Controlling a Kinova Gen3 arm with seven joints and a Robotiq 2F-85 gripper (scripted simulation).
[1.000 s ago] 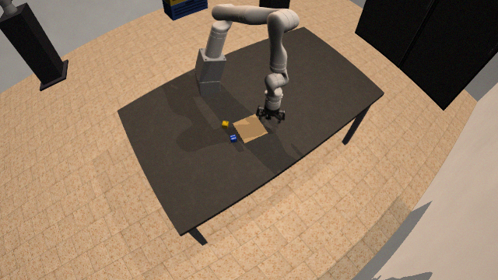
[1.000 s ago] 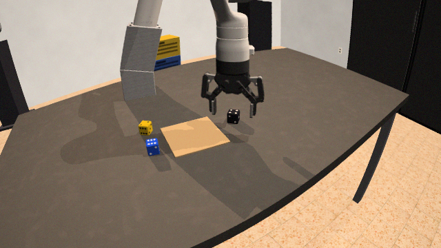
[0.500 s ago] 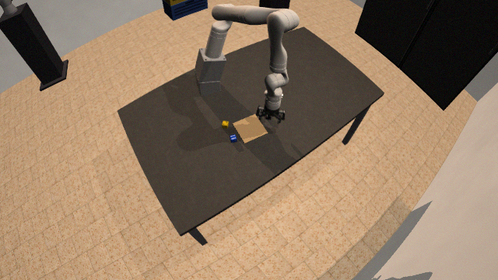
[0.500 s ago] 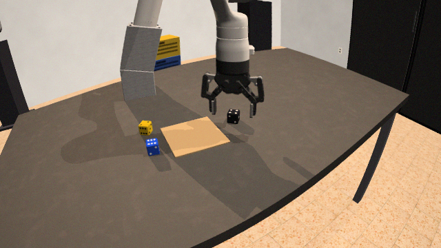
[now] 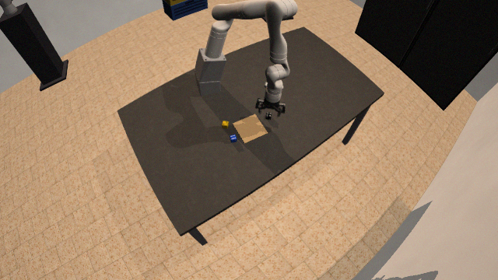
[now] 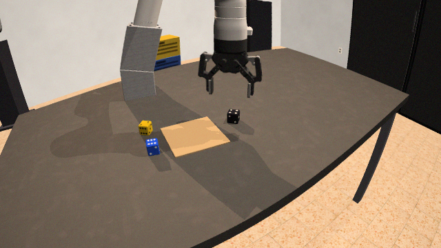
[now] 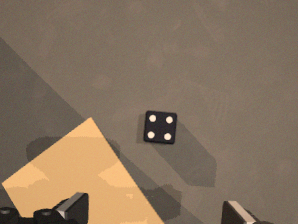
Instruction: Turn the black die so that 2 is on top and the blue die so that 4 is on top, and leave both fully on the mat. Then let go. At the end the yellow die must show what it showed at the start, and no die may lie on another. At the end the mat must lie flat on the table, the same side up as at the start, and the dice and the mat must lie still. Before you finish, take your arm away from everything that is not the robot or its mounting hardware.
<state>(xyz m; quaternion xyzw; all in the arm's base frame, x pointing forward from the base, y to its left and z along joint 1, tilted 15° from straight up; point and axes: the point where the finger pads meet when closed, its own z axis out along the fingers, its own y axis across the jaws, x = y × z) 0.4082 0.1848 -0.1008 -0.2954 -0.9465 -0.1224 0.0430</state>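
Right now I see the black die (image 6: 233, 116) sitting on the dark table (image 6: 310, 103), off the mat, just beside the far right corner of the tan mat (image 6: 193, 136). It is a small cube with white pips, and from my wrist camera its top face shows four (image 7: 160, 127). A cube has no long axis; its edges sit slightly turned against the wrist view's frame. The blue die (image 6: 152, 147) stands on the table near the mat's left edge, also off it, six white pips on top as far as I can make out. The yellow die (image 6: 145, 127) lies just behind the blue one, apart from it; its top pips are too small for me to read. Nothing rests on the mat, which lies flat. My gripper (image 6: 229, 89) hangs above the black die, fingers spread wide and holding nothing.
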